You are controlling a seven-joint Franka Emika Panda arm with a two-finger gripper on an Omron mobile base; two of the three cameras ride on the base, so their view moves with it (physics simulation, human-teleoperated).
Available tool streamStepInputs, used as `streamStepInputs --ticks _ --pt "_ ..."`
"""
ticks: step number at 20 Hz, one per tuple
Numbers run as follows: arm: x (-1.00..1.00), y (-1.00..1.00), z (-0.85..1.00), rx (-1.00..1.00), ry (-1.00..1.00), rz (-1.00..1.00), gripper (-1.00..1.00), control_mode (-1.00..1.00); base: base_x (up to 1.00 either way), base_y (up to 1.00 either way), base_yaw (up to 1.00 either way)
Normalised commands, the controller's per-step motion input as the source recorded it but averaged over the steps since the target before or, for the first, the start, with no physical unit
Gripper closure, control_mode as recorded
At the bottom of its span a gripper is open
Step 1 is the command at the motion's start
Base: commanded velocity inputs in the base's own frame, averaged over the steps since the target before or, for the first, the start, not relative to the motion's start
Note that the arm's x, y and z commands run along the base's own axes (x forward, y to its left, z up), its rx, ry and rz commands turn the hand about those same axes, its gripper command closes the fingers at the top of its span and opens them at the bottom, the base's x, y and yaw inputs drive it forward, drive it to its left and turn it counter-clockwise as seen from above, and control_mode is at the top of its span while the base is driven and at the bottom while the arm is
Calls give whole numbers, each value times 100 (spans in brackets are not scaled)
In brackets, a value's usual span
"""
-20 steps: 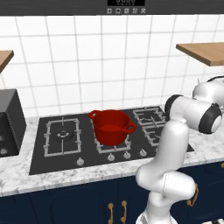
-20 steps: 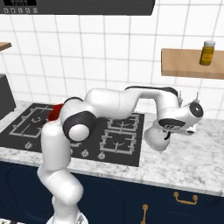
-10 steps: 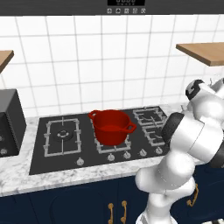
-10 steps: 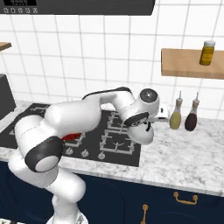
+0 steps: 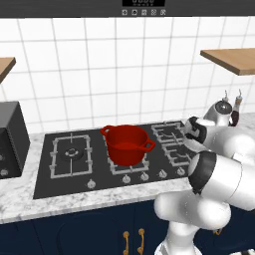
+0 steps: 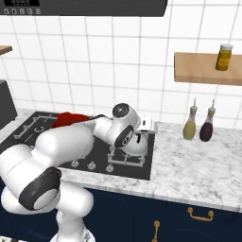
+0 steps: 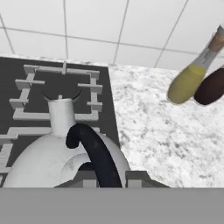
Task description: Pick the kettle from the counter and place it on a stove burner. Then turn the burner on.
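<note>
The shiny silver-white kettle hangs from my gripper, which is shut on its dark arched handle. Its short spout points at the rear right burner of the black stove. From the right base view, the kettle sits under my gripper, low over the front right burner. Whether it touches the grate I cannot tell. The speckled counter lies to the right.
A red two-handled pot stands on the middle grate. Small silver knobs line the stove's front edge. Two slim bottles stand on the counter by the wall. A shelf holds a jar. A black appliance sits far left.
The arm has swung left, carrying the kettle from over the counter by the bottles to the stove's right side. The gripper stays shut on the handle.
</note>
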Motion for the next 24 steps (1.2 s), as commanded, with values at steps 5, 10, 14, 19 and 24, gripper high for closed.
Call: streamStepInputs --ticks 5,10,14,19,24 --pt "36 54 -2 0 0 -3 100 -100 0 0 0" --pt "25 27 -3 -1 2 -1 100 -100 0 0 0" --pt "8 0 -22 -8 3 0 -100 -100 0 0 0" --pt "0 0 0 0 0 0 -100 -100 0 0 0" --pt "0 2 40 0 0 0 -100 -100 0 0 0"
